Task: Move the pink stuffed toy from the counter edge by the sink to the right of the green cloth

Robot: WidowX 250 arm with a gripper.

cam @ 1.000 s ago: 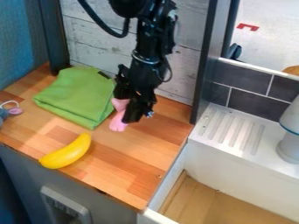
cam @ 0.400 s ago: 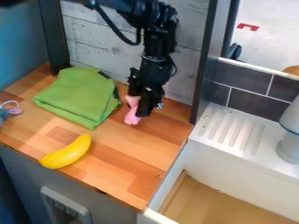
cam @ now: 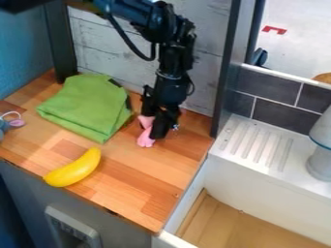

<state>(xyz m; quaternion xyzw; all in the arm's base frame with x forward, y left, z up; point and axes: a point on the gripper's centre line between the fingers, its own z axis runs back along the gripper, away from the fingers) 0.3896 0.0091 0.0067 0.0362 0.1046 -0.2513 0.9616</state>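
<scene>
Camera view showed the gripper (cam: 154, 128) clamped on a pink toy (cam: 144, 140) beside a green cloth (cam: 87, 106). A banana (cam: 74, 169) lay near the cloth.

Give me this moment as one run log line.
claw: holding pink toy | place: over wooden counter | nearby: green cloth, banana

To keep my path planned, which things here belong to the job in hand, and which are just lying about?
In hand:
black two-finger gripper
small pink lobed object, held in it

Lying about:
folded green cloth
curved yellow banana
pink and blue-grey object, left edge
tapered whitish object, right edge
</scene>
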